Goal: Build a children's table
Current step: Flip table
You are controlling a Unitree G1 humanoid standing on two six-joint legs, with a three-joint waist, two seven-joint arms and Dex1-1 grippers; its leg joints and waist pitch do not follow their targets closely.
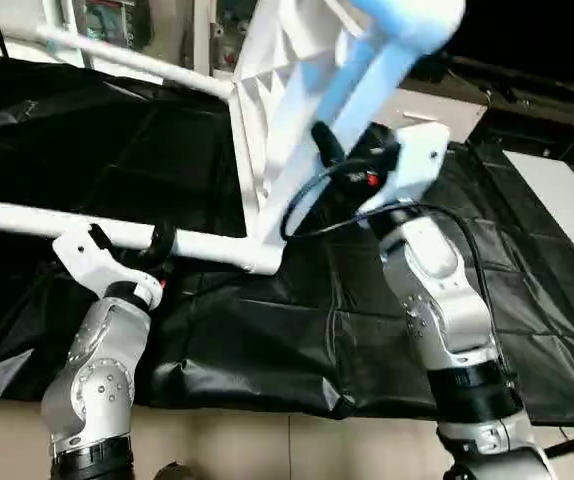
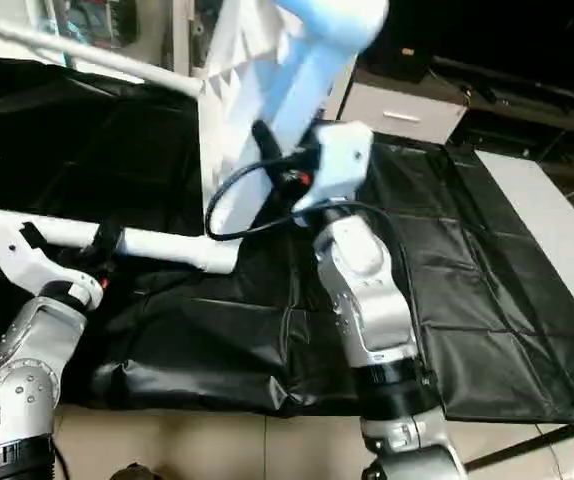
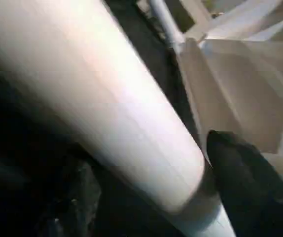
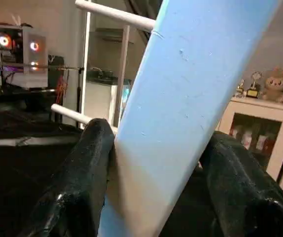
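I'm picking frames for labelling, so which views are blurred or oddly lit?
Left wrist view: the leg sits so close that it is soft and washed out, with dark shadow under it. Right wrist view: the leg between the fingers looks blue, while the background is fairly sharp. Head views: the raised leg is smeared and bluish, and the tabletop reads clearly.

Black wrinkled cloth [image 1: 267,330] drapes the work table; a white cabinet [image 4: 274,123] carries a plush toy [image 4: 275,84].

No legible text, labels, brand marks, numbers or signs on any surface in the four views.
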